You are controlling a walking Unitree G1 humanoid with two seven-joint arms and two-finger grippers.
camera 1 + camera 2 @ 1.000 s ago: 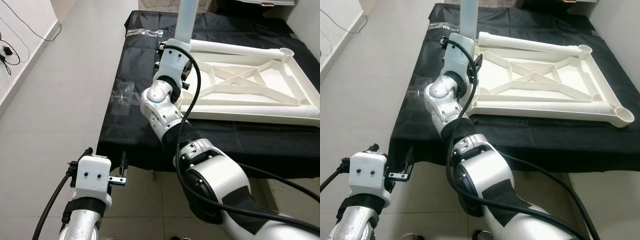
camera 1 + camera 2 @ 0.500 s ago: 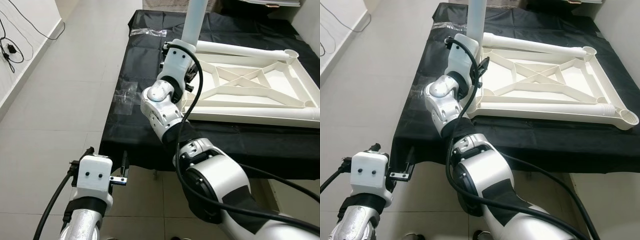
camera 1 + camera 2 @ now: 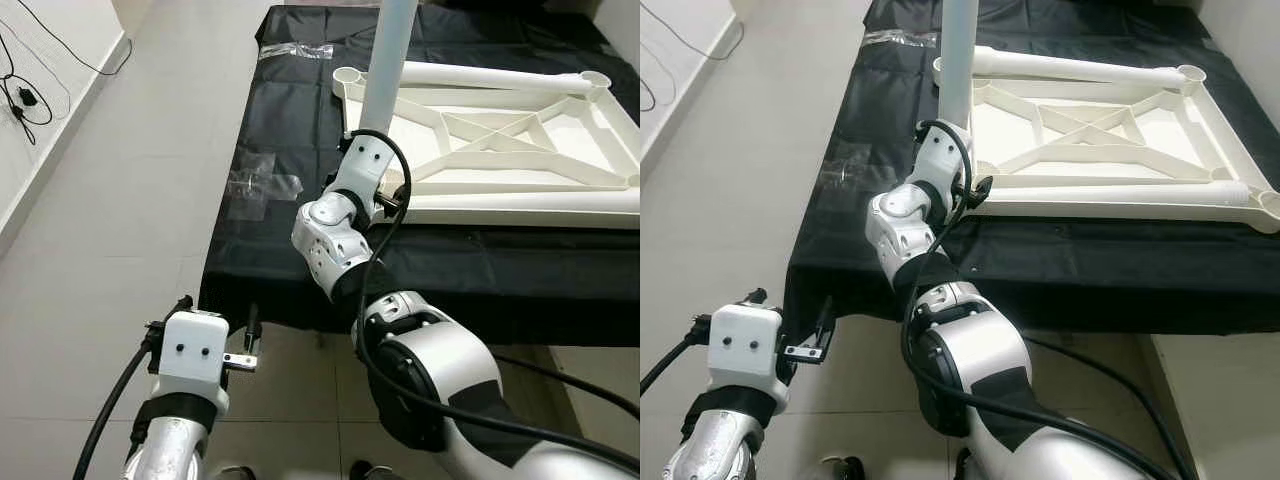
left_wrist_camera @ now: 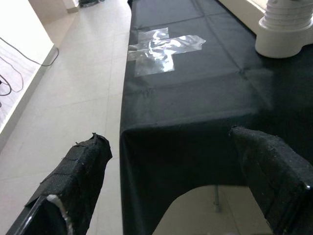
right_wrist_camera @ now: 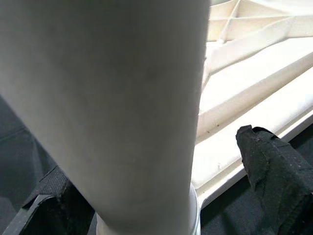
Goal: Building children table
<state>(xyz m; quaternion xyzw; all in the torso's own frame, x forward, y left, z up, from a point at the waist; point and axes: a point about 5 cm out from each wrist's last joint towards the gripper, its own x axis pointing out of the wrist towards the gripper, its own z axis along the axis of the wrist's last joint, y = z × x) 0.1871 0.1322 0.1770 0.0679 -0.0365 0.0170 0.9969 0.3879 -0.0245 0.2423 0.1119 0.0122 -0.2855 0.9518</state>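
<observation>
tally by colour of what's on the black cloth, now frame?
White: 4, the upside-down table top, the upright leg in its near-left corner socket and two legs lying in the table top
Clear: 2, tape patches and
Total: 6

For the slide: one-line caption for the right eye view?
Right gripper at the upright white table leg standing in a corner of the upturned tabletop frame.

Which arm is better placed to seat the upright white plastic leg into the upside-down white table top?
Right: the right gripper already brackets the upright white plastic leg at its corner socket. The left gripper hangs open beside the black-covered table.
</observation>
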